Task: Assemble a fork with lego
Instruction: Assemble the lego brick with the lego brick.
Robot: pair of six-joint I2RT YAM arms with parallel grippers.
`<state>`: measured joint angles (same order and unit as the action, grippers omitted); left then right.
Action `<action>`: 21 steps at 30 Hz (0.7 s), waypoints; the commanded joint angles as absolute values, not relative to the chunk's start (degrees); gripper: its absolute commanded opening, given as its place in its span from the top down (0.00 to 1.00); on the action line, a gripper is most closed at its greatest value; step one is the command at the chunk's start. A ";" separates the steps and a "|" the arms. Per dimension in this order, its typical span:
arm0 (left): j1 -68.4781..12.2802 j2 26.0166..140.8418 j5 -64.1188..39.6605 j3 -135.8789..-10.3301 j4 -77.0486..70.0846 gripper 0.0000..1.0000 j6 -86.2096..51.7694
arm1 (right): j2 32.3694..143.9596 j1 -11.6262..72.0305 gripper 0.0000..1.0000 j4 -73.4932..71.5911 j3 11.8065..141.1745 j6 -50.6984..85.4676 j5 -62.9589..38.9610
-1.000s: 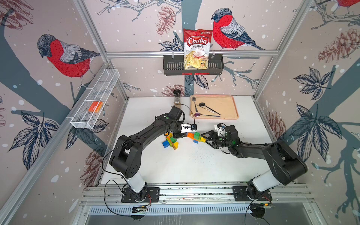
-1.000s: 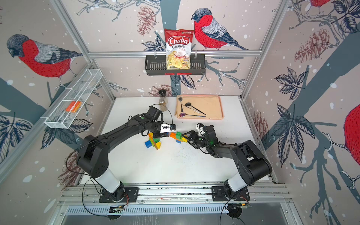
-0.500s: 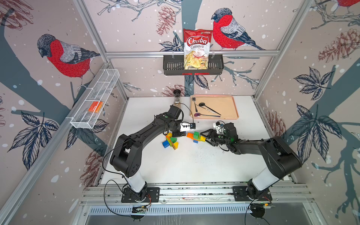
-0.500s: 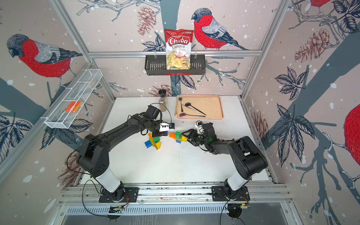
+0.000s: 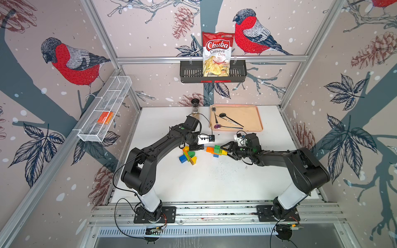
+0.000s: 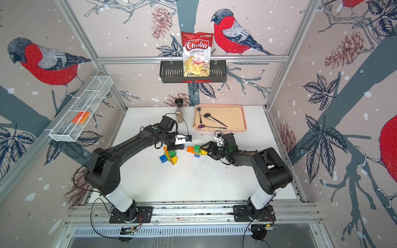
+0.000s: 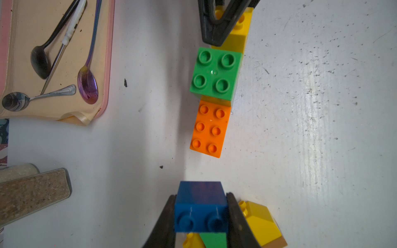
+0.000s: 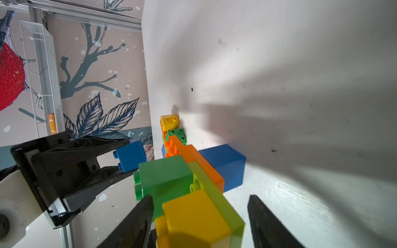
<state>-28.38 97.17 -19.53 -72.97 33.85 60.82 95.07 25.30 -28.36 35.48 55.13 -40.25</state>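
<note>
The left gripper is clenched on a blue brick and holds it off the white table, near the free end of an orange brick. This orange brick sits on another blue brick in one joined row, with a green brick on top and a yellow brick at the end toward the right arm. The right gripper stands around the yellow end. Its jaws seem released, with one finger touching and the other apart, but the view is partly hidden. More bricks lie in a heap beside the left gripper.
</note>
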 commanded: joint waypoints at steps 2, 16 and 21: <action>-28.34 97.08 -21.30 -73.70 35.57 1.00 60.80 | 94.12 25.47 0.31 -27.14 35.16 53.40 -40.25; -29.43 102.02 -23.73 -80.00 42.42 1.00 63.68 | 96.20 25.46 0.39 -26.69 37.28 53.22 -41.22; -30.24 102.69 -24.04 -80.44 42.34 1.00 63.72 | 96.66 25.05 0.40 -24.31 38.77 51.58 -41.57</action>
